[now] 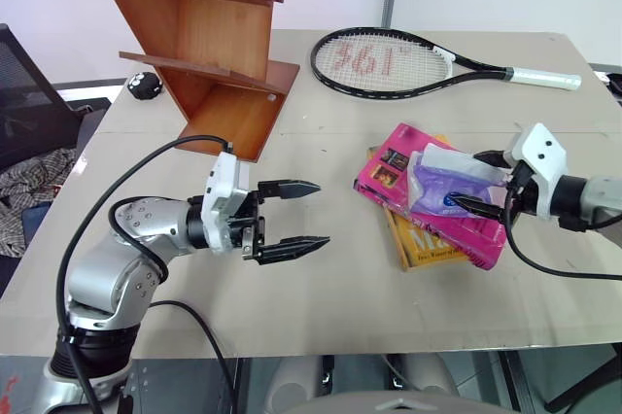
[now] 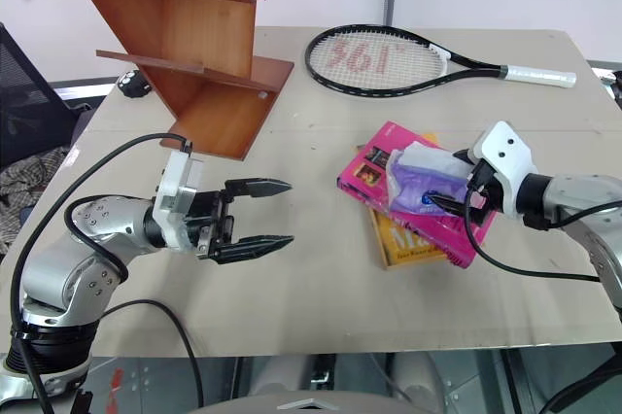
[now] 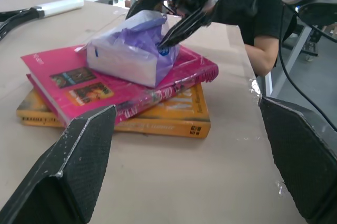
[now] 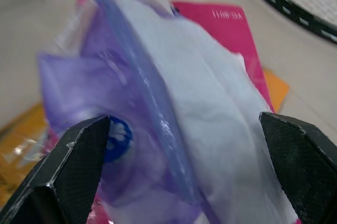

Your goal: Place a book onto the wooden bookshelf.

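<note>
Starting at ten o'clock, I see the wooden bookshelf standing on the table. My left gripper hovers at seven o'clock, fingers spread apart, holding nothing. Racket lies at one o'clock. At three o'clock the book lies on a yellow book, tissue pack on top; my right gripper straddles the pack, fingers wide, not clamped.
</note>
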`<state>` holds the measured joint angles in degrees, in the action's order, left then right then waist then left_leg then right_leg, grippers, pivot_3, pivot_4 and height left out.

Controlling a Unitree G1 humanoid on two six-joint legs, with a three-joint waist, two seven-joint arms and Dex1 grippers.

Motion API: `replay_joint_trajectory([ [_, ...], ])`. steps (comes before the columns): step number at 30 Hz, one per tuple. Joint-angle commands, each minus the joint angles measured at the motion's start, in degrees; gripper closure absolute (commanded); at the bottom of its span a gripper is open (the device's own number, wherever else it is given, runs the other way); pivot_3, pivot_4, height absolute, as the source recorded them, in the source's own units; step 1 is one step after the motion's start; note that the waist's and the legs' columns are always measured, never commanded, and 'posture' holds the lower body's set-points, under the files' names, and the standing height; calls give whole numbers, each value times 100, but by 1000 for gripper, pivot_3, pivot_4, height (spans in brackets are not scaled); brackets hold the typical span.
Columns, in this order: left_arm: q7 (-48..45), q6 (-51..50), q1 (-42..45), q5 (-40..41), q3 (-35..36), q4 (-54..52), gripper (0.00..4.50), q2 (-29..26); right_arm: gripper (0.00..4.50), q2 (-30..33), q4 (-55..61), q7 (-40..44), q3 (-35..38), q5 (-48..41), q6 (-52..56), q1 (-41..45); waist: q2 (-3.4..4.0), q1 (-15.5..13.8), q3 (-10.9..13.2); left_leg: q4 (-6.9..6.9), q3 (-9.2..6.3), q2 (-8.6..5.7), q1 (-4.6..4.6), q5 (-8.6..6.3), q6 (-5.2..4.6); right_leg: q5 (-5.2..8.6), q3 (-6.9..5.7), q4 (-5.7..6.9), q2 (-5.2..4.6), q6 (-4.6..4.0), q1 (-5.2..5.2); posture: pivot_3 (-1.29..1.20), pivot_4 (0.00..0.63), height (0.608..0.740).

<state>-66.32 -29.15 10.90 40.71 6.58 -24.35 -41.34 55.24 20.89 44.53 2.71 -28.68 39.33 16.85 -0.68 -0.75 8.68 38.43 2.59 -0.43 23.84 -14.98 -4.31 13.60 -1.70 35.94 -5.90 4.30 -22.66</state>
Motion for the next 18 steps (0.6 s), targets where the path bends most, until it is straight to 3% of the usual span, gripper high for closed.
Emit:
replay_joint_trajectory([
  [1, 49, 114, -47, 137, 141, -272, 26, -33, 0, 48, -143, 223, 10, 164, -181, 235, 0, 0, 0, 0, 0, 1, 0, 0, 0, 0, 0, 2, 1, 0, 0, 0, 150, 740],
  [7, 6, 208, -178, 129, 193, -279, 26, -70, 0, -41, -402, 543, -234, 165, 56, 345, 0, 0, 0, 0, -1, 3, 0, 0, 1, 0, -1, 2, 4, 1, 0, 0, 150, 740],
  [16, -27, 320, -185, 107, 123, -236, 0, -79, 4225, -288, -335, 365, -89, 196, 264, 139, -1, -7, -1, 2, -1, 3, -3, 0, 1, -1, -1, 3, 3, 1, 4, 0, 150, 740],
  [18, -36, 332, -174, 101, 101, -227, 0, -68, 4455, -325, -269, 303, 12, 191, 243, 59, -1, -6, -1, 2, -2, 3, -3, 0, 1, -1, -2, 3, 3, 1, 5, 0, 150, 740],
])
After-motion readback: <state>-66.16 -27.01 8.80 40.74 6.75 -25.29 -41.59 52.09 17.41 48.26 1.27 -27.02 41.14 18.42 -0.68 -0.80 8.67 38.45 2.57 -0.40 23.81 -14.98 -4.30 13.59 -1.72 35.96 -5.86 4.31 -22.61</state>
